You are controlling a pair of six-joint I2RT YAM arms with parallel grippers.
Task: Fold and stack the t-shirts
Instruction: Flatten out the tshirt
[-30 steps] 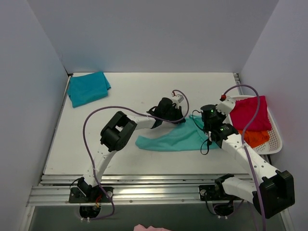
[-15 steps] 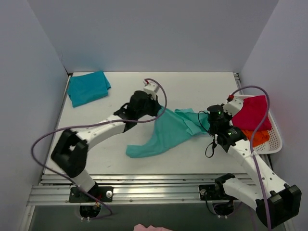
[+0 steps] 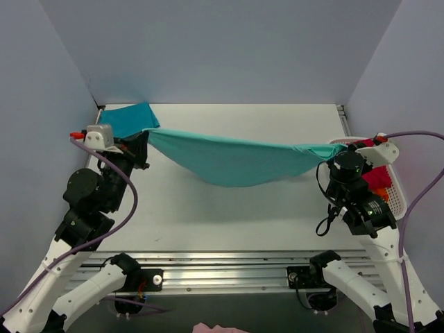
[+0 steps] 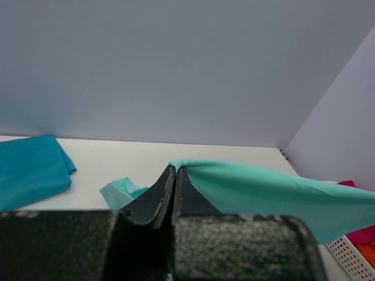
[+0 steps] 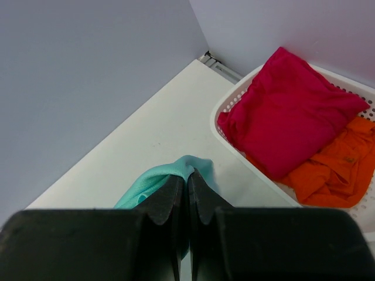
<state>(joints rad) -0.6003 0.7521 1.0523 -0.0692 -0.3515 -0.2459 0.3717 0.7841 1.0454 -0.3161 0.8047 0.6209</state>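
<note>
We see the mint-green t-shirt point(image 3: 236, 163) strung in a sagging band across the far half of the table point(image 3: 208, 215). One end is pinched in the left gripper point(image 4: 174, 170) near the far left corner, the other in the right gripper point(image 5: 187, 175) by the right edge — both sets of jaws closed tight on cloth. The teal-blue t-shirt point(image 3: 127, 119) lies folded in the far left corner. A white basket point(image 5: 218, 120) at the right edge holds a red garment point(image 5: 287, 117) and an orange garment point(image 5: 331, 170).

Both arms reach out wide to opposite sides and are held up high, the left gripper point(image 4: 174, 171) far left and the right gripper point(image 5: 187, 177) far right, each with jaws pressed tight on one end of the mint-green t-shirt point(image 3: 236, 163).
</note>
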